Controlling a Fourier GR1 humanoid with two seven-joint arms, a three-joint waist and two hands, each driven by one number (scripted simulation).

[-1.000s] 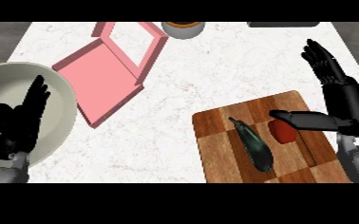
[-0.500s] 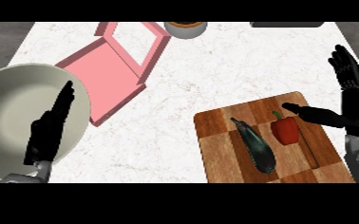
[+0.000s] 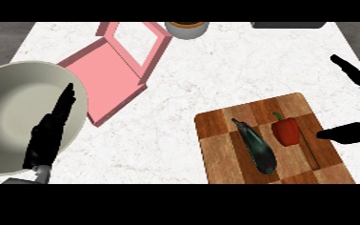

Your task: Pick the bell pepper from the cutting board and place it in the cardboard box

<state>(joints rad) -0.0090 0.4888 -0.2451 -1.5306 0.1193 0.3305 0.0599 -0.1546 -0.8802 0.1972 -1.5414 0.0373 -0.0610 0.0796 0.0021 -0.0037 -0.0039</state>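
The red bell pepper [image 3: 285,131] lies on the wooden cutting board [image 3: 225,162] at the lower right, beside a dark eggplant [image 3: 256,147]. My right hand [image 3: 339,134] shows only at the right edge, open. Its thumb lies over the board's right edge, a short way right of the pepper and apart from it, while a fingertip shows higher up. The pink cardboard box [image 3: 112,78] lies open and flat at the upper left. My left hand [image 3: 48,136] stays open at the lower left, fingers straight over a bowl's rim.
A large pale bowl [image 3: 28,100] fills the left edge, touching the box's lower corner. A grey pot [image 3: 186,29] stands at the back centre and a dark object [image 3: 288,25] at the back right. Bare marble counter [image 3: 232,71] lies between box and board.
My right hand has drawn back to the right, away from the pepper, and now mostly lies outside the view. The pepper has not moved. The left hand shifted slightly right over the bowl.
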